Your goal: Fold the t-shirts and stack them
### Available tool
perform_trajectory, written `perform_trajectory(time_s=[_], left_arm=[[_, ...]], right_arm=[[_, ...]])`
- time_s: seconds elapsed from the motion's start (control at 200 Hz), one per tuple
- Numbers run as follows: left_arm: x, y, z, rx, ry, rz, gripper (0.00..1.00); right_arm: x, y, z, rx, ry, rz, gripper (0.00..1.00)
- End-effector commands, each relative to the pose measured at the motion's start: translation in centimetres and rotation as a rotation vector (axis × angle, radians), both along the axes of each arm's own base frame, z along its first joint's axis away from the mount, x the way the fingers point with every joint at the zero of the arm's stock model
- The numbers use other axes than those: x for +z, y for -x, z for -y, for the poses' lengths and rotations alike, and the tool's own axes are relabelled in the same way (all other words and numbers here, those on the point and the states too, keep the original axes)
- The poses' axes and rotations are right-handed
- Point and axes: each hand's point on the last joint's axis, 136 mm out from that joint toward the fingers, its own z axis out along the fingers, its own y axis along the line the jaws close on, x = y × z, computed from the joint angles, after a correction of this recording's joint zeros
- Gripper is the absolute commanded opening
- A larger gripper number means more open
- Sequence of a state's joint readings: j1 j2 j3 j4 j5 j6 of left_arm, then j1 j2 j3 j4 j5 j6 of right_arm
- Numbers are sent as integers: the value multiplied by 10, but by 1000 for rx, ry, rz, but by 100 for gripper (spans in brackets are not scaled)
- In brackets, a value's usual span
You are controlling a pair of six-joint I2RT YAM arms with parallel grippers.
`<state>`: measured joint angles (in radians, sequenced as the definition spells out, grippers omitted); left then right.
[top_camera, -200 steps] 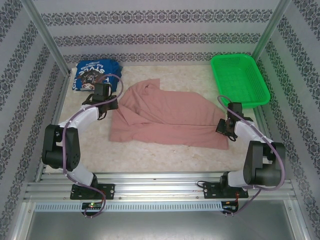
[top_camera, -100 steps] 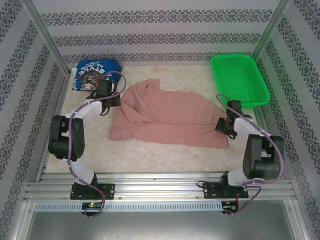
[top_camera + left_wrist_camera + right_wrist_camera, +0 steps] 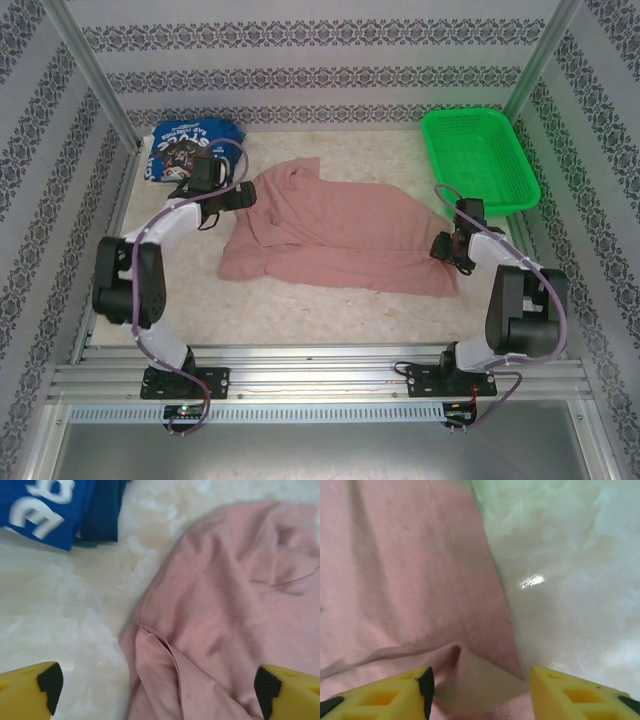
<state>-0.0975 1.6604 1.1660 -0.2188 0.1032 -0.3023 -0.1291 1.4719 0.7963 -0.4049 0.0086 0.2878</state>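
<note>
A dusty pink t-shirt [image 3: 335, 235] lies spread and wrinkled across the middle of the table. A royal blue t-shirt [image 3: 190, 145] with white lettering sits folded at the back left corner. My left gripper [image 3: 235, 197] hangs over the pink shirt's left edge, jaws wide open; in the left wrist view the pink shirt [image 3: 235, 595] has a folded flap between the yellow fingers [image 3: 30, 692], and the blue shirt [image 3: 50, 505] is at the top left. My right gripper [image 3: 447, 250] is at the shirt's right hem. Its jaws are open, with a raised fold of pink cloth [image 3: 420, 580] lying loose between the fingertips [image 3: 395, 695].
A green plastic mesh basket [image 3: 480, 160] stands at the back right corner. Patterned walls close in the back and sides. Bare marbled tabletop [image 3: 330, 310] shows in front of the pink shirt and between it and the basket.
Both grippers have opened and let go of the pink shirt, which has settled flat. The left gripper has shifted slightly right, over the shirt's edge.
</note>
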Motion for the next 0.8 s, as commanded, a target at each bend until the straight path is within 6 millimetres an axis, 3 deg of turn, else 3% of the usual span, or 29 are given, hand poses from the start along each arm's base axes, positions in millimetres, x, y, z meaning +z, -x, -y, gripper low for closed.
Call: perform_trajectory(time_s=[0.0, 0.05, 0.09, 0.18, 0.285, 0.345, 0.41, 0.569, 0.794], left_arm=[[67, 33, -14, 85, 60, 92, 100], [71, 53, -12, 88, 87, 64, 100], [67, 70, -8, 84, 118, 38, 100], [40, 111, -12, 124, 146, -38, 100], [9, 146, -12, 155, 179, -105, 100], [-6, 155, -4, 150, 240, -139, 96], [-19, 163, 2, 149, 280, -170, 85], [-44, 182, 6, 166, 323, -222, 68], [-73, 179, 18, 164, 401, -261, 62]], right_arm=[[48, -8, 3, -20, 8, 119, 68], [63, -5, 1, -17, 4, 162, 78], [73, -3, -3, -9, -11, 195, 81], [94, 8, -20, 15, -79, 249, 83], [100, 27, -50, 67, -146, 244, 83], [95, 42, -61, 85, -149, 195, 83], [90, 57, -74, 103, -180, 161, 82], [75, 83, -83, 85, -185, 108, 80], [42, 94, -78, -30, -184, -6, 70]])
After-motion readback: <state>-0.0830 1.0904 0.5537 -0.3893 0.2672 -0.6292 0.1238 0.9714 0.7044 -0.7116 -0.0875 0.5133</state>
